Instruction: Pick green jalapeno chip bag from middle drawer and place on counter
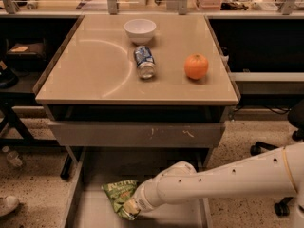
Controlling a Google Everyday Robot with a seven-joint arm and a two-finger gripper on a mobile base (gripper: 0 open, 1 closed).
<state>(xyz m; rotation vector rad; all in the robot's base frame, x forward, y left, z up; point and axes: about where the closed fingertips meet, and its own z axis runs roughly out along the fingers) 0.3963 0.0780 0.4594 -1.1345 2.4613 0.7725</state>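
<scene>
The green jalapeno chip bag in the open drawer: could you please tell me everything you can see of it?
The green jalapeno chip bag is a small, crinkly green packet with pale lettering on a dark band near its top edge. It is held a little askew just above the grey floor of the middle drawer, toward the drawer's left side. The gripper is at the bag's lower right corner and hides that part; the rest is in plain view.

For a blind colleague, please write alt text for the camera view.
A white robot arm reaches into a grey metal drawer, its gripper at a crinkly green chip bag. Above, a beige glossy counter holds a white bowl, a blue-and-white can lying on its side and an orange.
</scene>
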